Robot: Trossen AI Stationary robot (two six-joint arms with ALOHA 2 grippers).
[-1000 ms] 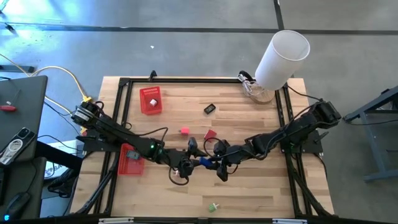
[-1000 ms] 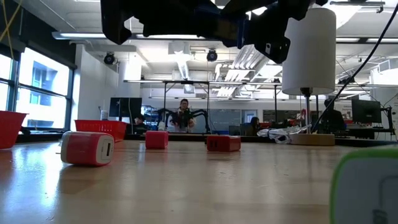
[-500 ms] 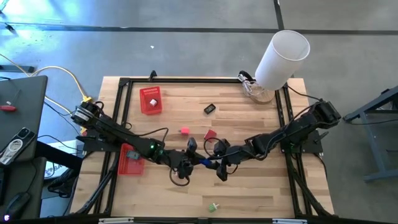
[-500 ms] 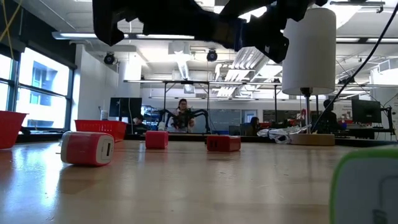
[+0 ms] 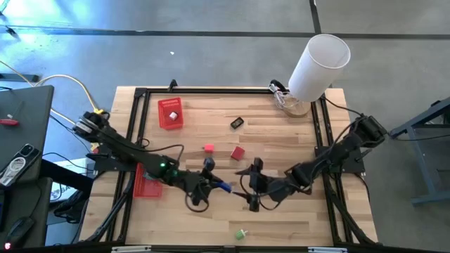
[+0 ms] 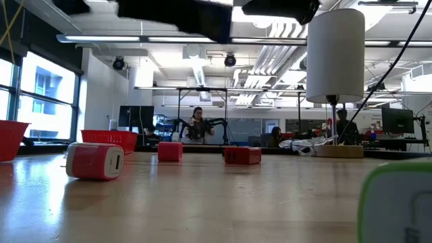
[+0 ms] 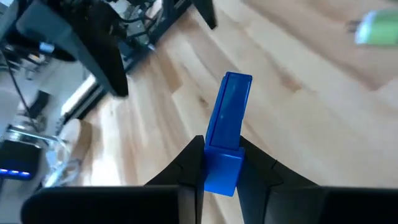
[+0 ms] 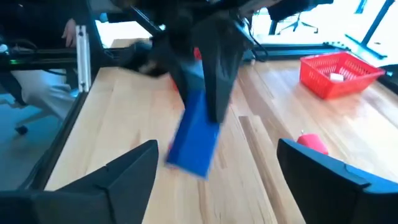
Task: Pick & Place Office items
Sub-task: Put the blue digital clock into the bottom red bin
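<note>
Blue office item (image 7: 225, 134) — pinched between the left gripper's (image 5: 213, 184) fingers, held above the desk (image 5: 281, 133) near its middle; right gripper (image 5: 253, 184) just beside the item, fingers (image 8: 124, 171) spread wide, empty; red block (image 5: 237, 152) beyond them.

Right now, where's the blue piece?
The blue piece is clamped in the left claw, above the table's middle in the high view, with the open right claw just to its right.
</note>
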